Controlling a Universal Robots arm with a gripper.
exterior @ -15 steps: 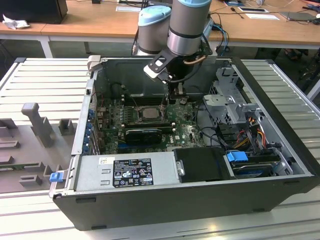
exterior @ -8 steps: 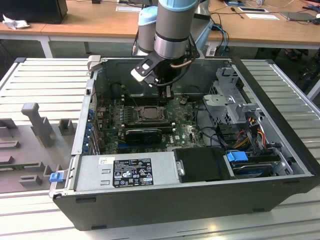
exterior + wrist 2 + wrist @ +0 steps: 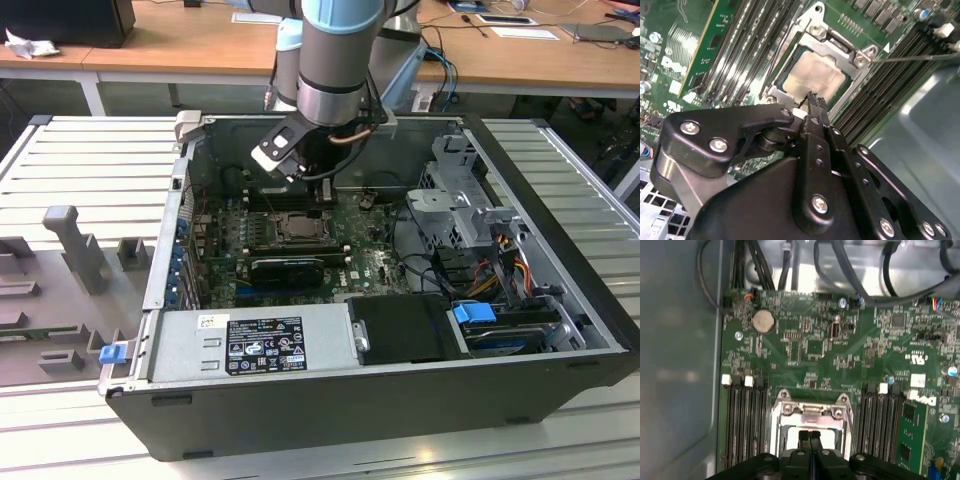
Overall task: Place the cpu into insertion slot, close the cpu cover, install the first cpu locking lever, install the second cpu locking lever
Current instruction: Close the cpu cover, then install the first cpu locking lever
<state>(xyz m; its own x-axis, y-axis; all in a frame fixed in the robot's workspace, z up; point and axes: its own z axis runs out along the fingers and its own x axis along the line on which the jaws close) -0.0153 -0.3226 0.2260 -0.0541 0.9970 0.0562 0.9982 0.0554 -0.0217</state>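
Observation:
The cpu (image 3: 815, 75), a pale beige square, lies in the insertion slot (image 3: 298, 230) on the green board. The silvery cpu cover (image 3: 832, 47) lies flat around it, and the chip's face shows through its window. In the first wrist view the cover (image 3: 810, 410) frames the cpu (image 3: 829, 440) too. My gripper (image 3: 812, 97) is shut with nothing between its fingers, its tips just over the near edge of the chip. It hangs low inside the case in the exterior view (image 3: 326, 198). A thin metal lever rod (image 3: 910, 57) runs from the socket corner across the memory slots.
Long black memory slots (image 3: 742, 425) flank the socket on both sides. A black card (image 3: 288, 268) lies in front of it, and beyond that sits the power supply (image 3: 250, 345). A drive cage (image 3: 465, 190) and cables fill the exterior view's right. The case wall (image 3: 675, 365) stands close.

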